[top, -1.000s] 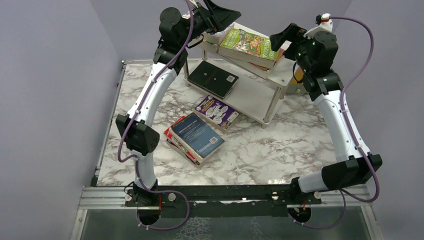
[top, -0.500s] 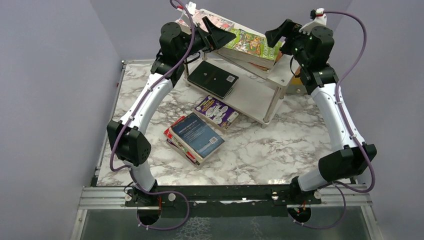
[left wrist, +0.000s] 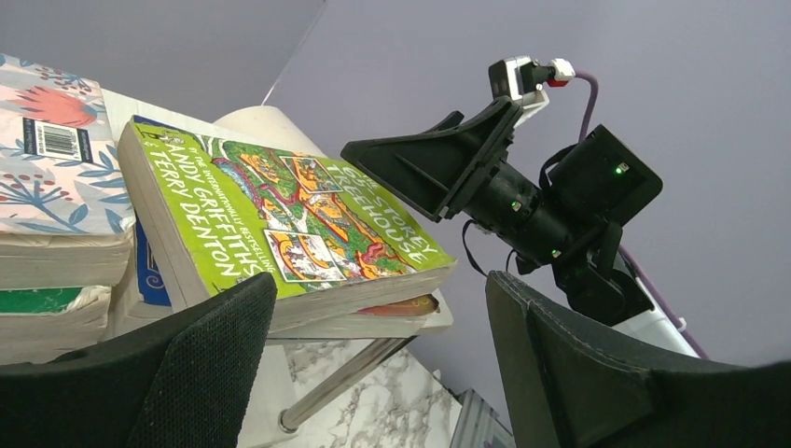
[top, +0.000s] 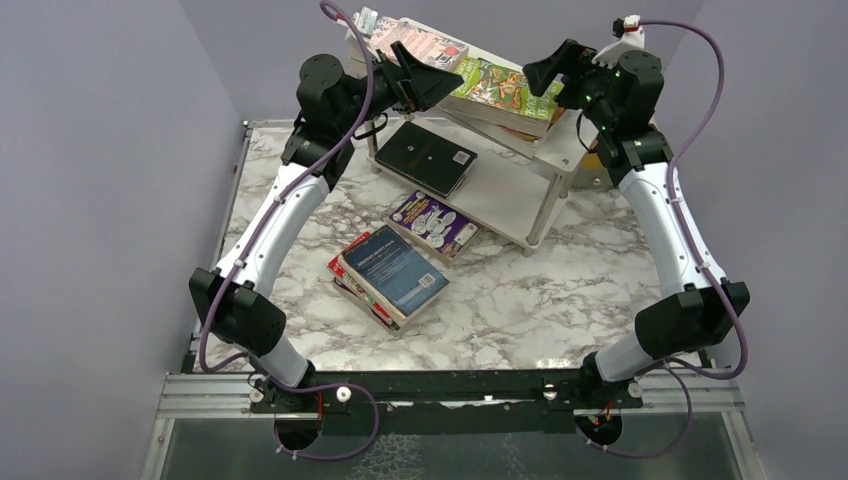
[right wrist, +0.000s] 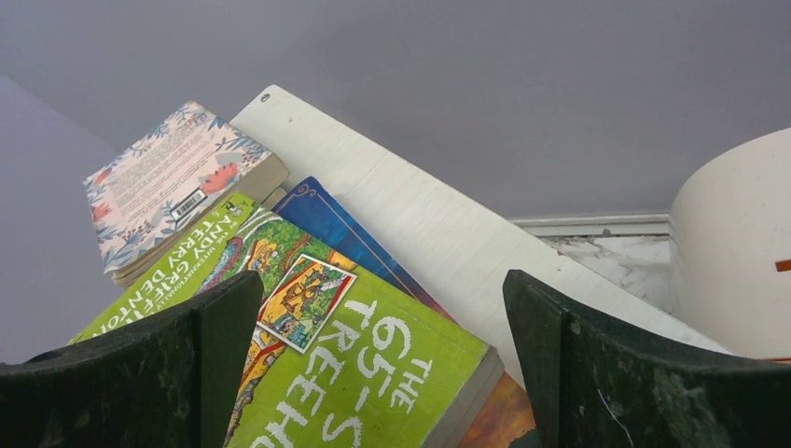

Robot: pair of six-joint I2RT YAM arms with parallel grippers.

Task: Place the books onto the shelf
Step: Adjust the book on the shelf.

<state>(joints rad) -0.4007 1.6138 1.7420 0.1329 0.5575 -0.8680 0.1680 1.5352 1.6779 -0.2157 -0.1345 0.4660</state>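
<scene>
Marble-veined surface (top: 520,300), lilac walls (top: 100,150) close round. On shelf (top: 560,150) top tier: green book (top: 495,85), pink-patterned book (top: 420,42). Lower tier: black book (top: 425,157). Purple book (top: 432,222) and blue-topped stack (top: 392,270) on surface. Left tool (top: 440,82), right tool (top: 540,75) — both spread, gripping nothing — either side of green book.

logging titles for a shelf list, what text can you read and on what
"ANDY GRIFFITHS", "TERRY DENTON": green book.
"THE 65-S", "TREEH", cut off: same cover.
Pink floral book: barcode, print too small.
Blue book, purple book: blurred.
</scene>
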